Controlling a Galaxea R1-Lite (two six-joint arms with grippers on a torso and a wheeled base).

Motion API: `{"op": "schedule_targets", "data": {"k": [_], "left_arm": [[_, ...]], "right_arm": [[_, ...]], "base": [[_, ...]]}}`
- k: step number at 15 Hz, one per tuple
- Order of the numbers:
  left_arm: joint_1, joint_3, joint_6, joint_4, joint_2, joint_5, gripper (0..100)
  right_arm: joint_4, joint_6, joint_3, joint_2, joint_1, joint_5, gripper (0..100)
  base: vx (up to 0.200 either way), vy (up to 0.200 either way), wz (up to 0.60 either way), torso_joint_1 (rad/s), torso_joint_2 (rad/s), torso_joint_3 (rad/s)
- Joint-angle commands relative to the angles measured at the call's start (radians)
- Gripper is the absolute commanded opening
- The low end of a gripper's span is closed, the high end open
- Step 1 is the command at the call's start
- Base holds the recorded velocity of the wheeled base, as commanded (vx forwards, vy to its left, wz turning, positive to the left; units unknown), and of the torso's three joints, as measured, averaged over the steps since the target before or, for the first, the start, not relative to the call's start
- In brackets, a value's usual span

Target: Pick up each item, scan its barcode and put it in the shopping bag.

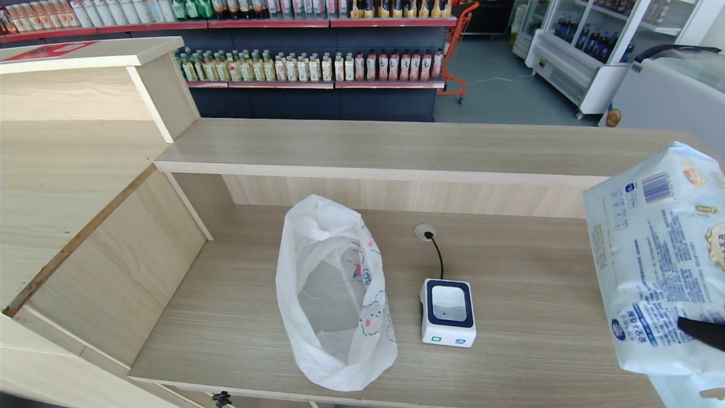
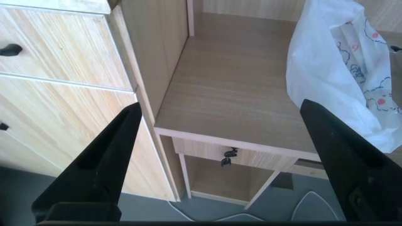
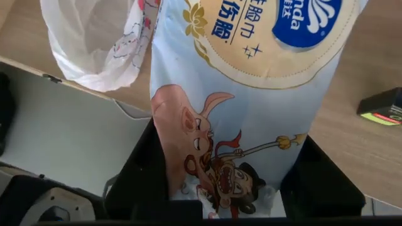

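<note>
A white shopping bag (image 1: 334,294) lies open on the lower counter, its mouth toward the front edge. To its right stands a white scanner (image 1: 447,311) with a dark window facing up. At the far right a large pale-blue tissue pack (image 1: 660,255) hangs above the counter, barcode (image 1: 657,187) facing up toward me. My right gripper (image 3: 232,185) is shut on the pack (image 3: 251,94), and one black finger (image 1: 701,331) shows against it. The bag (image 3: 94,44) lies well to the left of the pack. My left gripper (image 2: 220,169) is open and holds nothing, low in front of the counter's left front corner, with the bag (image 2: 342,69) further off.
A raised wooden ledge (image 1: 396,147) runs behind the lower counter (image 1: 538,317), and a slanted side panel (image 1: 119,266) closes its left. The scanner's cable (image 1: 437,252) runs to a grommet. Drawers (image 2: 56,81) sit left of the counter. Bottle shelves (image 1: 317,68) stand far behind.
</note>
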Motion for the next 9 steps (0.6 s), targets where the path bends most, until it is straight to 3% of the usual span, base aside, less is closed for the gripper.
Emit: {"op": "schedule_targets", "data": {"k": [1, 6, 8, 9], "left_arm": [[0.000, 0.000, 0.000, 0.000, 0.000, -0.001, 100], [0.000, 0.000, 0.000, 0.000, 0.000, 0.001, 100], [0.000, 0.000, 0.000, 0.000, 0.000, 0.001, 100], [0.000, 0.000, 0.000, 0.000, 0.000, 0.001, 100]], "right_arm": [[-0.006, -0.011, -0.031, 0.045, -0.026, -0.002, 0], [-0.033, -0.263, -0.034, 0.071, -0.123, -0.008, 0], [-0.030, -0.562, -0.028, 0.081, -0.249, -0.004, 0], [-0.029, -0.634, -0.028, 0.087, -0.275, 0.013, 0]], "base": [[0.000, 0.000, 0.00, 0.000, 0.00, 0.000], [0.000, 0.000, 0.00, 0.000, 0.00, 0.000], [0.000, 0.000, 0.00, 0.000, 0.00, 0.000], [0.000, 0.000, 0.00, 0.000, 0.00, 0.000]]}}
